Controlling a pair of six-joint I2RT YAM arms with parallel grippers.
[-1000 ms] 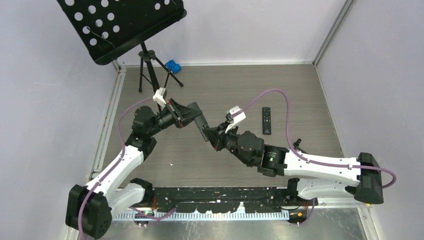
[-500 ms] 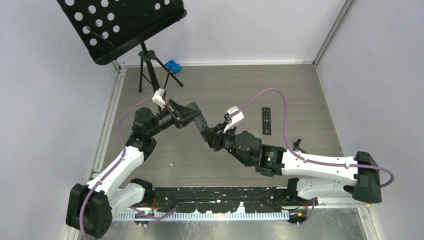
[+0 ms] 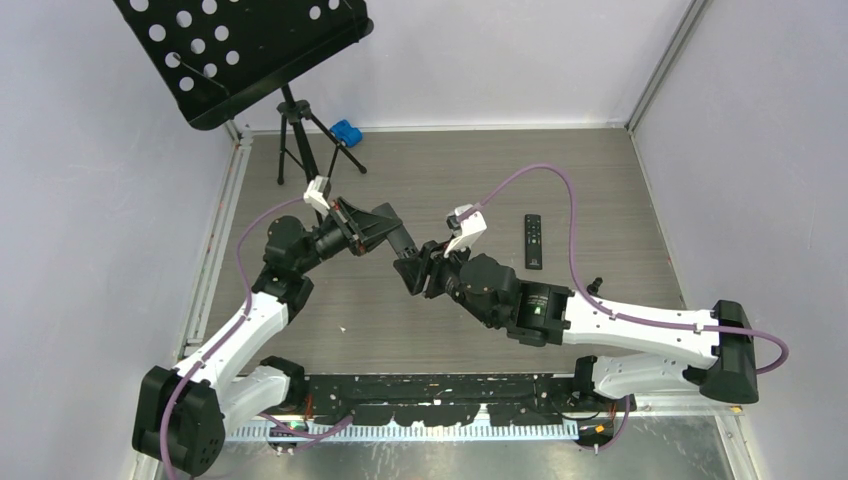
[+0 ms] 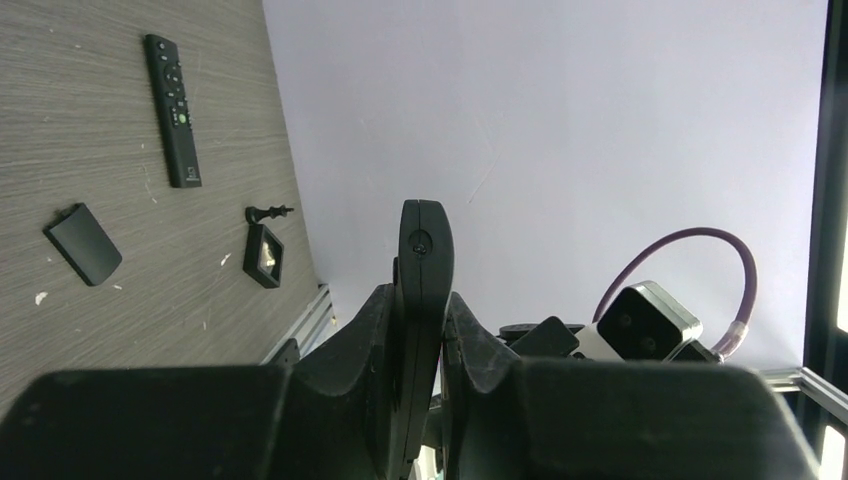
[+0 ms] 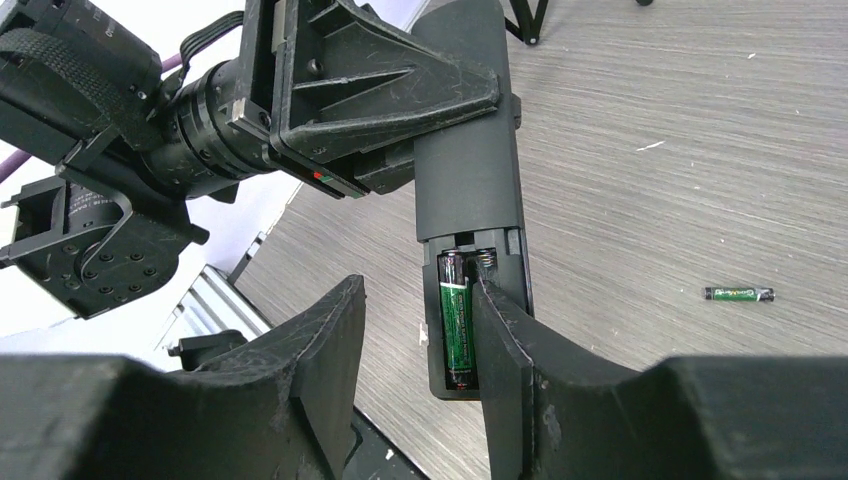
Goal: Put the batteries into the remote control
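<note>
My left gripper [image 3: 398, 245] is shut on a black remote [image 4: 426, 240] and holds it above the table, edge-on in the left wrist view. In the right wrist view the remote's back [image 5: 468, 170] is uncovered. A dark green battery [image 5: 457, 320] lies in the left slot of its compartment. My right gripper [image 5: 415, 300] is open at that end of the remote, and its right finger [image 5: 500, 340] covers the other slot. Another dark green battery [image 5: 738, 294] lies on the table. No orange or purple cells are in view.
A second black remote [image 3: 533, 241] lies on the table to the right, also in the left wrist view [image 4: 172, 108]. Near it lie a flat black cover [image 4: 84, 243] and a small black square part [image 4: 263, 255]. A music stand [image 3: 290, 110] stands at the back left.
My right gripper has barely moved and is still at the end of the held remote. My left gripper has barely moved.
</note>
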